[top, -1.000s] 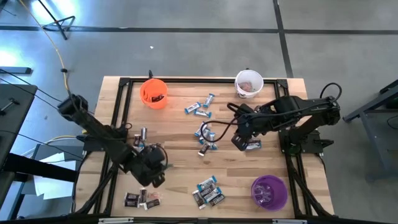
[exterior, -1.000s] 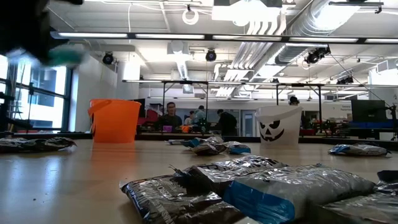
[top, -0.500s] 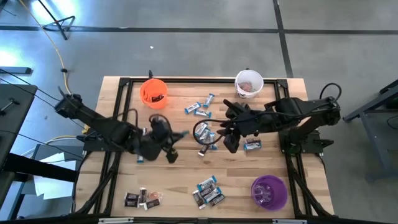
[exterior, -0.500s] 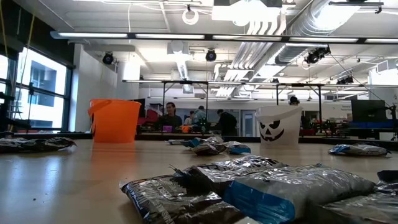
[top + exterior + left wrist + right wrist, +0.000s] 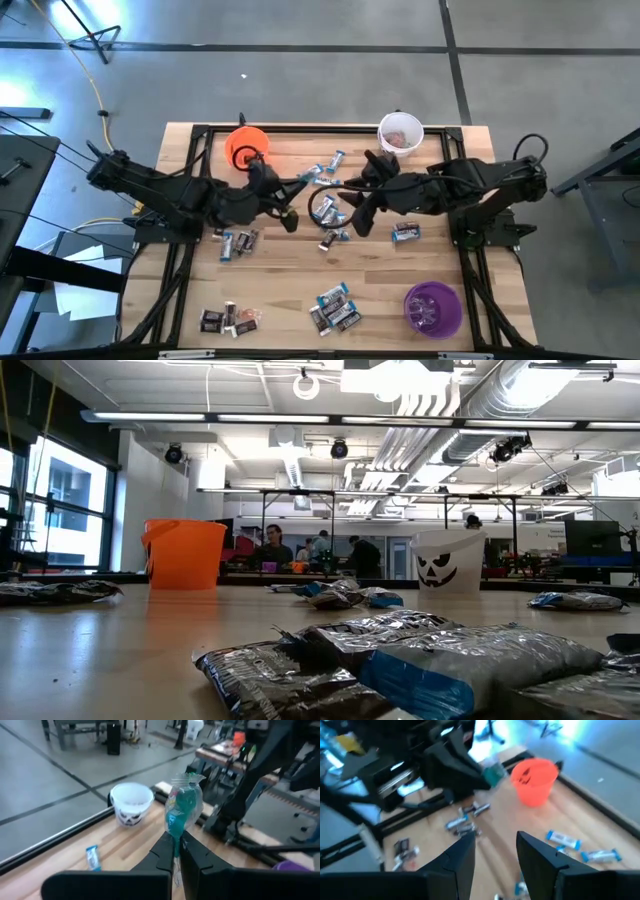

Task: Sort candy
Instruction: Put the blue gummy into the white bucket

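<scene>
Teal candy pinched upright in closed left claw, above table centre | right claw facing it, fingers parted, holding nothing | other candy scattered across table | orange cup, white cup at far edge.
</scene>
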Controlling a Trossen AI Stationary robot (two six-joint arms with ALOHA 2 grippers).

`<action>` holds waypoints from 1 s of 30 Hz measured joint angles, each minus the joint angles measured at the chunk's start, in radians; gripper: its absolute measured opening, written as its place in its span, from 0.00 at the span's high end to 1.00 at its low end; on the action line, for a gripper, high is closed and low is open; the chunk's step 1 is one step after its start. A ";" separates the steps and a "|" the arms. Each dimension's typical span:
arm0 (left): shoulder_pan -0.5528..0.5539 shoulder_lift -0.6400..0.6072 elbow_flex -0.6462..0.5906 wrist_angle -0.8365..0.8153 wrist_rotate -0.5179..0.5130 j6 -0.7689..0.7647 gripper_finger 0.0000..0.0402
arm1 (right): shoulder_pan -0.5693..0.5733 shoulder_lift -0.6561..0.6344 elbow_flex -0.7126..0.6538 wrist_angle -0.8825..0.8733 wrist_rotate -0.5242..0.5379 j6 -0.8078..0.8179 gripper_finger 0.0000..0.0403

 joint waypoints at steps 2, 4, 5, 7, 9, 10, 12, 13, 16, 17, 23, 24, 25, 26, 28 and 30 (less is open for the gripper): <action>0.002 0.003 0.000 0.040 -0.004 0.025 1.00 | 0.000 0.010 0.000 0.005 0.053 -0.020 0.66; 0.002 0.003 0.000 0.080 -0.009 0.046 1.00 | 0.000 0.023 0.000 0.005 0.108 -0.028 0.66; 0.002 0.003 0.000 0.096 -0.009 0.050 1.00 | 0.000 0.031 0.000 0.006 0.129 -0.035 0.66; 0.002 0.003 0.000 0.110 -0.010 0.057 1.00 | 0.000 0.048 0.000 0.022 0.153 -0.054 0.66; 0.002 0.003 0.000 0.116 -0.009 0.058 1.00 | 0.000 0.062 0.000 0.065 0.156 -0.077 0.66; 0.002 0.003 0.000 0.117 -0.010 0.058 1.00 | 0.000 0.067 0.000 0.094 0.156 -0.091 0.66; 0.002 0.003 0.000 0.116 -0.009 0.050 1.00 | 0.000 0.074 0.000 0.152 0.164 -0.122 0.66; 0.002 0.003 0.000 0.116 -0.010 0.045 1.00 | 0.000 0.076 0.000 0.171 0.174 -0.135 0.66; -0.003 0.003 0.000 0.118 -0.010 0.043 1.00 | -0.001 0.077 0.000 0.221 0.179 -0.166 0.66; -0.004 0.003 0.000 0.120 -0.010 0.041 1.00 | -0.005 0.077 0.000 0.235 0.180 -0.173 0.66; -0.027 0.016 0.000 0.173 -0.018 0.079 1.00 | -0.026 0.081 0.000 0.264 0.160 -0.176 0.66; -0.030 0.016 0.000 0.185 -0.021 0.083 1.00 | -0.029 0.083 0.000 0.270 0.147 -0.174 0.66; -0.031 0.018 0.002 0.188 -0.024 0.083 1.00 | -0.029 0.086 0.000 0.273 0.140 -0.178 0.66; -0.032 0.020 0.002 0.189 -0.029 0.085 1.00 | -0.032 0.087 0.000 0.282 0.127 -0.182 0.66; -0.038 0.024 0.000 0.191 -0.031 0.087 1.00 | -0.036 0.091 0.000 0.314 0.117 -0.188 0.66; -0.038 0.024 0.000 0.213 -0.031 0.094 1.00 | -0.040 0.093 0.000 0.320 0.109 -0.196 0.66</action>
